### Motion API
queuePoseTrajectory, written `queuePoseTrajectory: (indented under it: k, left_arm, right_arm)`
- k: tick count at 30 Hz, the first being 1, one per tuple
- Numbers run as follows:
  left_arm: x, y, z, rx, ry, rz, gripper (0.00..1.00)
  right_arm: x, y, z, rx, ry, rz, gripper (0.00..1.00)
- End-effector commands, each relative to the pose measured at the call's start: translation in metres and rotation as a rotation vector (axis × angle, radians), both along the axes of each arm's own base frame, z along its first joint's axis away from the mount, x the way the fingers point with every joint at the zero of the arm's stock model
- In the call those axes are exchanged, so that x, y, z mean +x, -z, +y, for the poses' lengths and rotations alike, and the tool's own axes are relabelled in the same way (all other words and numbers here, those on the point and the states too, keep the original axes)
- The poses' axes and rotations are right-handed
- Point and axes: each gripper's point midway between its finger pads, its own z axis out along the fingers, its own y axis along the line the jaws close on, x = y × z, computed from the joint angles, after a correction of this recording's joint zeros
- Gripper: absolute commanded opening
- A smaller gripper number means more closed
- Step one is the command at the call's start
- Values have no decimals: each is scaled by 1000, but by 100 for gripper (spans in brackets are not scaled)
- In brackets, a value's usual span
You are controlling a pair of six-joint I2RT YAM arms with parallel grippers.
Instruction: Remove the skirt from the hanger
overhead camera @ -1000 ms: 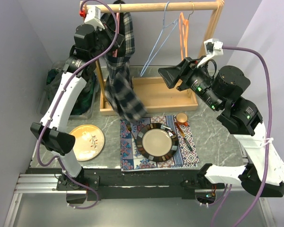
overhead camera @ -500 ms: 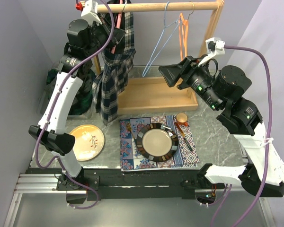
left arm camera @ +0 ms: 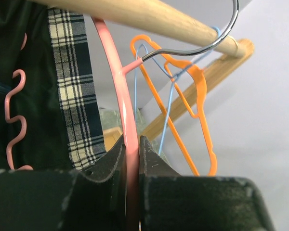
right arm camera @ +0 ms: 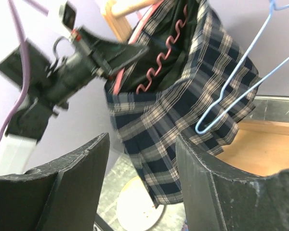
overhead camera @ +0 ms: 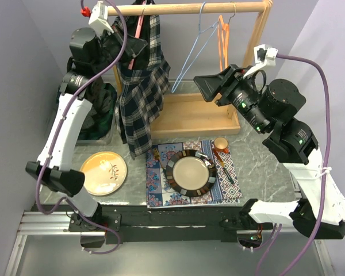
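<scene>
A: Where's the skirt [overhead camera: 142,98] rn?

B: On its pink hanger [overhead camera: 137,35], at the left end of the wooden rail [overhead camera: 190,8]. Plaid, dark navy w/ pale checks. The waist is up at the hanger and the hem hangs down in front of the rack's left post, above the surface [overhead camera: 264,167].

A: Hanger on the rail or off?

B: On. The left wrist cam shows its metal hook [left arm camera: 202,47] curved over the rail.

A: Left end effector?

B: The left end effector [left arm camera: 131,154] is clamped on the pink hanger's arm, just below the neck. Both fingers are pressed against the plastic, w/ the skirt's plaid edge right beside them.

A: And the right?

B: The right end effector [right arm camera: 142,139] has its jaws spread wide w/ nothing btwn them. It's up in the air to the right of the skirt, aimed at it and not touching.

A: What else is on the rail?

B: A blue wire hanger [overhead camera: 188,64] and an orange hanger [overhead camera: 222,37], both bare, toward the right post.

A: Below?

B: The rack's wooden tray base [overhead camera: 190,115]. In front of it is a patterned placemat [overhead camera: 158,187] w/ a dark-rimmed plate [overhead camera: 191,172] on it and a small copper cup [overhead camera: 221,144] at its far right corner. A yellow plate [overhead camera: 105,171] sits left of the mat. There's a dark green cloth heap [overhead camera: 100,112] at the far left, behind the left arm.
</scene>
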Motion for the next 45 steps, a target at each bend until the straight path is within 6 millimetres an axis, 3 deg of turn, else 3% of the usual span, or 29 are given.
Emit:
queuePoseTrajectory:
  k: [1, 11, 17, 18, 21, 23, 27, 29, 35, 37, 45]
  left_arm:
    - [-68, -89, 16, -57, 34, -320, 1]
    - [-84, -89, 21, -32, 35, -323, 1]
    - [-102, -78, 17, -84, 97, -276, 1]
    - [-103, -72, 16, -85, 104, -263, 1]
    - [-119, -70, 17, -86, 127, -261, 1]
    - [-120, -58, 17, -72, 131, -232, 1]
    - [-136, -53, 16, -77, 166, -225, 1]
    - [-140, -50, 15, -77, 184, -215, 1]
    - [-165, -64, 10, -102, 269, -232, 1]
    - [-171, -65, 11, -103, 277, -237, 1]
    - [-184, -54, 13, -119, 295, -223, 1]
  right_arm:
    - [-3, -36, -4, 136, 15, -44, 63]
    - [7, -47, 39, 202, -119, -12, 61]
    - [17, -54, 55, 411, -150, 97, 52]
    - [15, -63, 57, 462, -174, 81, 51]
    - [21, -58, 73, 541, -225, 124, 51]
    - [28, -54, 87, 561, -254, 149, 51]
    - [25, -55, 119, 533, -394, 128, 54]
    - [34, -43, 133, 524, -405, 169, 55]
    - [47, -28, 151, 552, -396, 226, 54]
    - [48, -33, 153, 569, -407, 210, 54]
    - [52, -25, 174, 584, -467, 240, 48]
